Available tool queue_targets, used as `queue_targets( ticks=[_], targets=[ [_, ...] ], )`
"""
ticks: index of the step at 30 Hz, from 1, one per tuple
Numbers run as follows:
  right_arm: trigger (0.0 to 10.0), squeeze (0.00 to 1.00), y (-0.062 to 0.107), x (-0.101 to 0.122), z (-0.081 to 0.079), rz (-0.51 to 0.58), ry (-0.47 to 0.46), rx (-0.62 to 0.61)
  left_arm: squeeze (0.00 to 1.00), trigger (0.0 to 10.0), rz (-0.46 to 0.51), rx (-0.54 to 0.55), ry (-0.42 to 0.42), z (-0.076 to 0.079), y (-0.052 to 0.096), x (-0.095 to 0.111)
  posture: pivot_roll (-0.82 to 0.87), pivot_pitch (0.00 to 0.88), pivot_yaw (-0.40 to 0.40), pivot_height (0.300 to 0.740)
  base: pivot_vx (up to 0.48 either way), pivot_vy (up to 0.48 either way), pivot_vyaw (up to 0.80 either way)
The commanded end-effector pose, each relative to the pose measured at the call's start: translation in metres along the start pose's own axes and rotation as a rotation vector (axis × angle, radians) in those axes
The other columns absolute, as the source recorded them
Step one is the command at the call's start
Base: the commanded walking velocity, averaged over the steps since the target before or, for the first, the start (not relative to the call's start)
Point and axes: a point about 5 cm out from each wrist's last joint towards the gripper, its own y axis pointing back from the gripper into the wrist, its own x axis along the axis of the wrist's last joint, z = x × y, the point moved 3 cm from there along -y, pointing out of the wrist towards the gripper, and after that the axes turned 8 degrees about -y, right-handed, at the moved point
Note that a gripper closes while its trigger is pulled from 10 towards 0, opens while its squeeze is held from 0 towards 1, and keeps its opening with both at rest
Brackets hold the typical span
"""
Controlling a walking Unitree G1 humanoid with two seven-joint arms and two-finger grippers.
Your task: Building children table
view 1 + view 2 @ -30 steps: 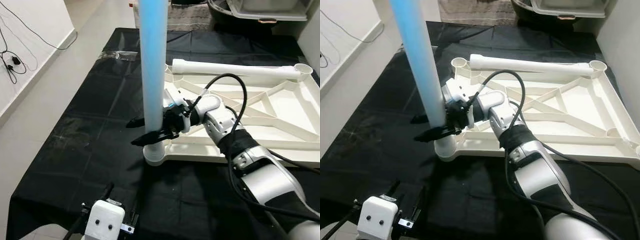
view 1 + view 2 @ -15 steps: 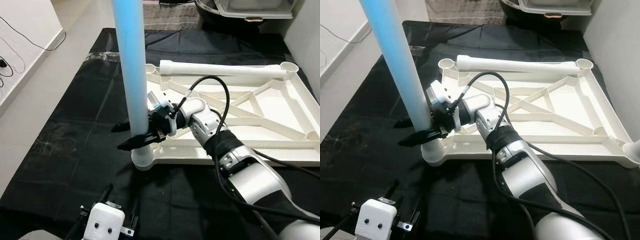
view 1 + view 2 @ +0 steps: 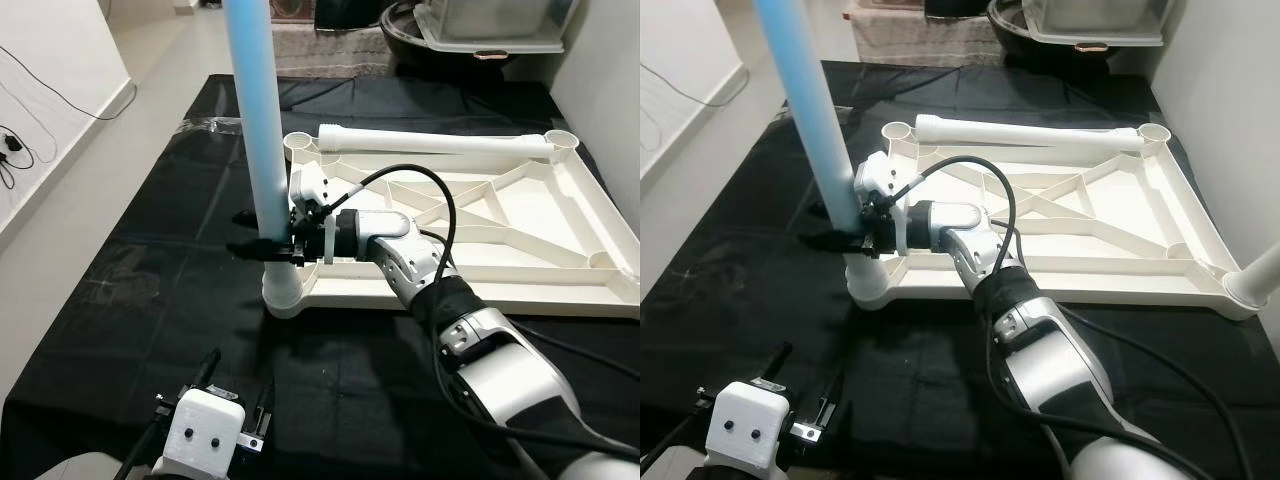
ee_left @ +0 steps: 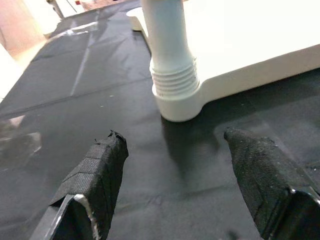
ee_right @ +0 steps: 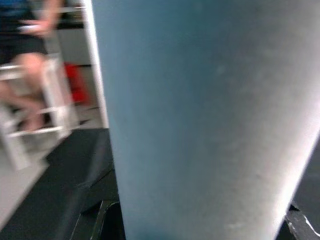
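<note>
A tall light-blue table leg (image 3: 258, 130) stands upright in the near-left corner socket (image 3: 283, 296) of the white table top (image 3: 480, 272), which lies upside down on black cloth. My right gripper (image 3: 241, 233) is shut on the blue leg just above the socket, with one black finger on each side. The leg (image 5: 200, 110) is very close in the right wrist view. My left gripper (image 4: 172, 136) hangs low in front of the socket (image 4: 176, 95). It is open, with nothing between its fingers (image 4: 102, 160).
A white leg (image 3: 430, 143) lies along the table top's far edge, and another leg's end (image 3: 1260, 274) shows at the far right. Black cloth (image 3: 150, 250) covers the work area. A bin (image 3: 490, 25) stands behind. Cables (image 3: 15, 140) run along the left wall. A person (image 5: 30, 65) sits in the background.
My right gripper has turned about the blue leg, and its fingers now lie level instead of slanting down. The whole picture has shifted with the head. The left gripper stays low.
</note>
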Motion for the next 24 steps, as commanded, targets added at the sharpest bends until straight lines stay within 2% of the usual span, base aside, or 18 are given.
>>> queue_targets(
  ticks=[1,3,5,6,7,8,9,11,12,13,18,19,21,22,23,24],
  targets=[
    [10.0,0.00,0.023,-0.045,0.021,-0.129,-0.102,-0.258,0.00,10.0,-0.033,-0.013,0.001,0.001,0.000,-0.008,0.12,0.221,-0.009,0.740,0.000,0.000,0.00],
    [10.0,0.00,0.035,-0.049,0.028,-0.103,-0.097,-0.457,0.00,10.0,-0.025,-0.010,-0.003,0.000,-0.003,-0.007,0.11,0.220,-0.006,0.740,0.000,0.000,0.00],
    [10.0,0.00,0.045,-0.052,0.030,-0.086,-0.107,-0.601,0.00,10.0,-0.020,-0.006,-0.006,-0.001,-0.004,-0.007,0.10,0.217,-0.004,0.740,0.000,0.000,0.00],
    [10.0,0.00,0.049,-0.053,0.030,-0.082,-0.116,-0.659,0.00,10.0,-0.018,-0.006,-0.006,-0.002,-0.005,-0.007,0.10,0.217,-0.004,0.740,0.000,0.000,0.00],
    [10.0,0.00,0.049,-0.053,0.030,-0.082,-0.116,-0.659,0.00,10.0,-0.018,-0.006,-0.006,-0.002,-0.005,-0.007,0.10,0.217,-0.004,0.740,0.000,0.000,0.00],
    [10.0,0.00,0.059,-0.056,0.027,-0.076,-0.076,-0.805,0.00,10.0,-0.015,-0.004,-0.009,-0.003,-0.007,-0.007,0.10,0.215,-0.005,0.740,0.000,0.000,0.00],
    [10.0,0.00,0.059,-0.056,0.027,-0.076,-0.076,-0.805,0.00,10.0,-0.015,-0.004,-0.009,-0.003,-0.007,-0.007,0.10,0.215,-0.005,0.740,0.000,0.000,0.00],
    [10.0,0.00,0.073,-0.057,0.024,-0.057,-0.045,-1.014,0.00,10.0,-0.014,-0.001,-0.011,-0.004,-0.008,-0.007,0.11,0.215,-0.003,0.740,0.000,0.000,0.00],
    [10.0,0.00,0.073,-0.057,0.024,-0.057,-0.045,-1.014,0.00,10.0,-0.014,-0.001,-0.011,-0.004,-0.008,-0.007,0.11,0.215,-0.003,0.740,0.000,0.000,0.00],
    [10.0,0.00,0.080,-0.059,0.021,-0.076,-0.061,-1.142,0.00,10.0,-0.013,-0.001,-0.013,-0.004,-0.009,-0.006,0.11,0.215,-0.003,0.740,0.000,0.000,0.00],
    [10.0,0.00,0.082,-0.055,0.018,-0.044,-0.061,-1.250,0.00,10.0,-0.014,0.000,-0.015,-0.005,-0.009,-0.007,0.11,0.215,-0.001,0.740,0.000,0.000,0.00],
    [10.0,0.00,0.085,-0.056,0.016,-0.052,-0.075,-1.360,0.00,10.0,-0.015,0.002,-0.015,-0.005,-0.009,-0.007,0.12,0.215,-0.001,0.740,0.000,0.000,0.00],
    [10.0,0.00,0.085,-0.056,0.016,-0.052,-0.075,-1.360,0.00,10.0,-0.015,0.002,-0.015,-0.005,-0.009,-0.007,0.12,0.215,-0.001,0.740,0.000,0.000,0.00],
    [10.0,0.00,0.088,-0.056,0.006,-0.052,-0.104,-1.642,0.00,10.0,-0.013,0.003,-0.015,-0.006,-0.009,-0.007,0.12,0.217,0.002,0.740,0.000,0.000,0.00],
    [10.0,0.00,0.088,-0.057,0.001,-0.051,-0.126,-1.721,0.00,10.0,-0.012,0.003,-0.015,-0.006,-0.010,-0.007,0.12,0.217,0.002,0.740,0.000,0.000,0.00],
    [10.0,0.00,0.088,-0.057,0.001,-0.051,-0.126,-1.721,0.00,10.0,-0.012,0.003,-0.015,-0.006,-0.010,-0.007,0.12,0.217,0.002,0.740,0.000,0.000,0.00]
  ],
)
